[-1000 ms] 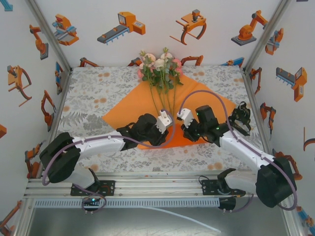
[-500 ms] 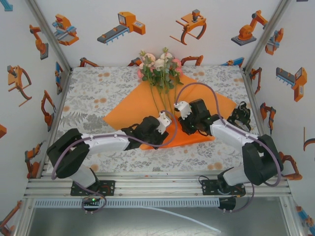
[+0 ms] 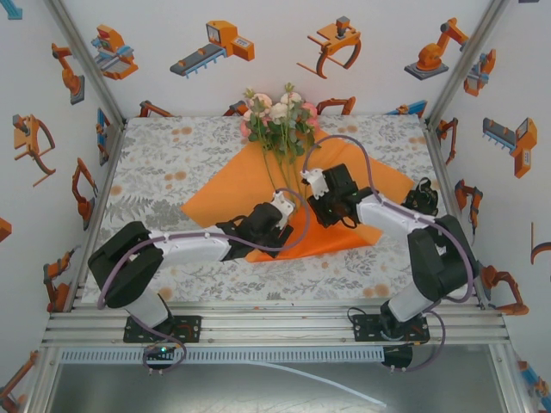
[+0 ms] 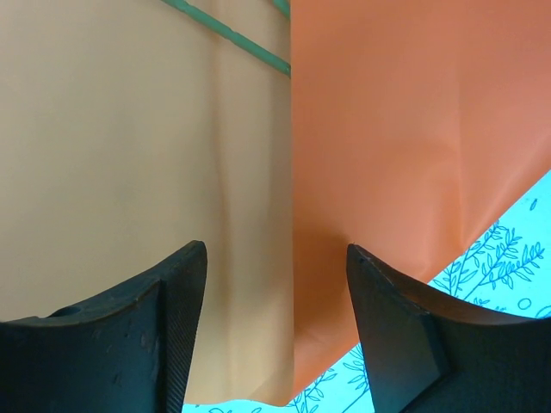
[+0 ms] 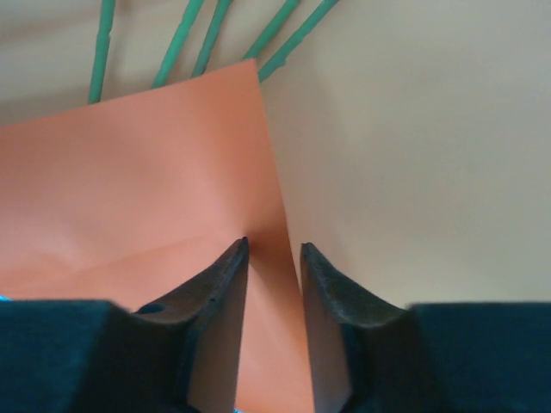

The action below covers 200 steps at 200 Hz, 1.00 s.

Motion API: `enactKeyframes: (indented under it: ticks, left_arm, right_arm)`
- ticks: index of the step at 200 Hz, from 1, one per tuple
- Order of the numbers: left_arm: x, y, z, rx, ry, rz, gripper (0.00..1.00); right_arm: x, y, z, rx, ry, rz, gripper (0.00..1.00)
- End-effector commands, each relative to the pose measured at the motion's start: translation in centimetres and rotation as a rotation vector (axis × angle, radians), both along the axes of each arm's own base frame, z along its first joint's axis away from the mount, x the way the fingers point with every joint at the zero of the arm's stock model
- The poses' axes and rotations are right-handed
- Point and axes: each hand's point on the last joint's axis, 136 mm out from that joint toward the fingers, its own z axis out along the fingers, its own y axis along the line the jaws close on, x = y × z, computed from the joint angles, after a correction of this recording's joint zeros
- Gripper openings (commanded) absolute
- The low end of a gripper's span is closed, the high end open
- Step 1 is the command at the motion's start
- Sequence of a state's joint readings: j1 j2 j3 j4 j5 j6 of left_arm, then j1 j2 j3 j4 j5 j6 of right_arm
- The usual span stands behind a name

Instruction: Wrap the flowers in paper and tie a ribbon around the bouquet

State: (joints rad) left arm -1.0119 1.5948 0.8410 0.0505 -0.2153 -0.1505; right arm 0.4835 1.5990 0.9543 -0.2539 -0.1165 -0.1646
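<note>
Across the table, read from 9 o'clock to 3 o'clock. At 8 o'clock the left arm reaches over the near corner of the paper, an orange sheet lying as a diamond at the centre. Jaws of the left gripper stand wide apart, astride the edge of a folded flap. At 12 o'clock lie the flowers, heads beyond the far corner, with the stems running toward 6 o'clock along the sheet. Jaws of the right gripper stand a narrow gap apart, a flap edge lying between them; whether they touch it cannot be told. At 3 o'clock the ribbon lies bunched, black, by the table's edge.
</note>
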Motion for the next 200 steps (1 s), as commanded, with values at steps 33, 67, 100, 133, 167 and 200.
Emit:
enactKeyframes:
  ticks: [33, 67, 100, 133, 167, 200]
  left_arm:
    - [-2.7, -3.9, 6.2, -0.222, 0.098, -0.142, 0.68]
    - [-1.4, -2.4, 2.9, -0.102, 0.096, -0.040, 0.70]
    - [-0.4, -1.9, 1.0, -0.093, 0.133, -0.005, 0.75]
    - [-1.6, -4.5, -0.1, -0.136, 0.245, -0.113, 0.74]
    - [-0.8, -4.6, -0.9, -0.163, 0.263, -0.076, 0.65]
    - [-0.1, -4.7, -0.4, -0.230, 0.276, -0.071, 0.44]
  right_arm:
    - [2.3, 0.0, 0.5, -0.013, -0.017, -0.040, 0.13]
    - [3.1, -0.1, 0.9, -0.002, -0.028, -0.050, 0.07]
    - [3.4, 0.1, 2.2, 0.029, -0.049, -0.045, 0.07]
    - [3.8, -0.1, 2.3, 0.029, -0.059, -0.059, 0.07]
    - [4.8, -0.7, 3.1, 0.048, -0.092, -0.098, 0.06]
    - [5.3, -1.2, 3.1, 0.062, -0.086, -0.118, 0.06]
